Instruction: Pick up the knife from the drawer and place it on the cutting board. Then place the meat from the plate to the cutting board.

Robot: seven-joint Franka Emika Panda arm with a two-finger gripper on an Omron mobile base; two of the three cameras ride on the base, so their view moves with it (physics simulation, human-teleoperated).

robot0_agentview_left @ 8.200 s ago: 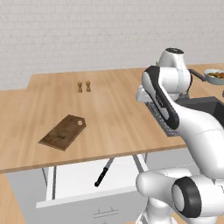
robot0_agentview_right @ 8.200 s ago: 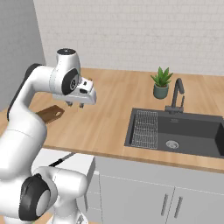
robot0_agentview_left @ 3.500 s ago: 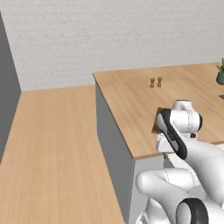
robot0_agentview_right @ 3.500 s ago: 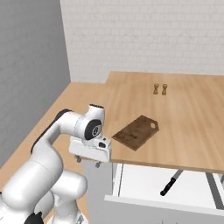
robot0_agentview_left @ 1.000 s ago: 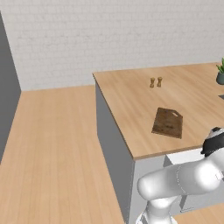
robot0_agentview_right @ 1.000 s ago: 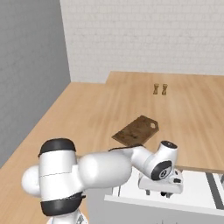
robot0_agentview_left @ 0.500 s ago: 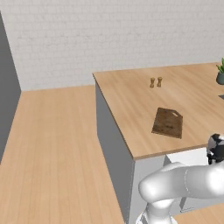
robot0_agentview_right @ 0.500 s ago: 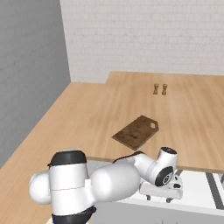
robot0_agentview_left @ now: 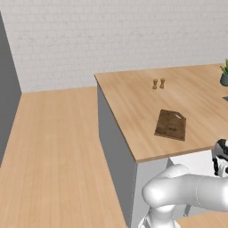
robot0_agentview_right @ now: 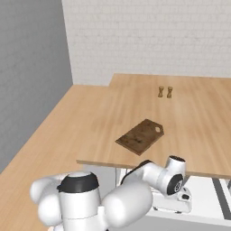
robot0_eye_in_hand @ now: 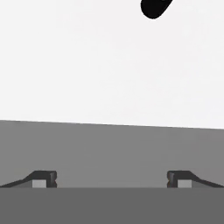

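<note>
Hanging low at the bottom of the hand view, the fingers (robot0_eye_in_hand: 43, 179) stand spread wide, grasping nothing, over the grey drawer (robot0_eye_in_hand: 87, 65) front. At the top edge shows the black end of the knife (robot0_eye_in_hand: 154, 8). In the right base view, mid-frame on the bench (robot0_agentview_left: 133, 95), lies the cutting board (robot0_agentview_left: 170, 124).

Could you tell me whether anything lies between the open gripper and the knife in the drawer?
Nothing visible does. In the hand view the gripper is open over the grey drawer front, and the black end of the knife lies at the top edge with only bare drawer between them.
</note>
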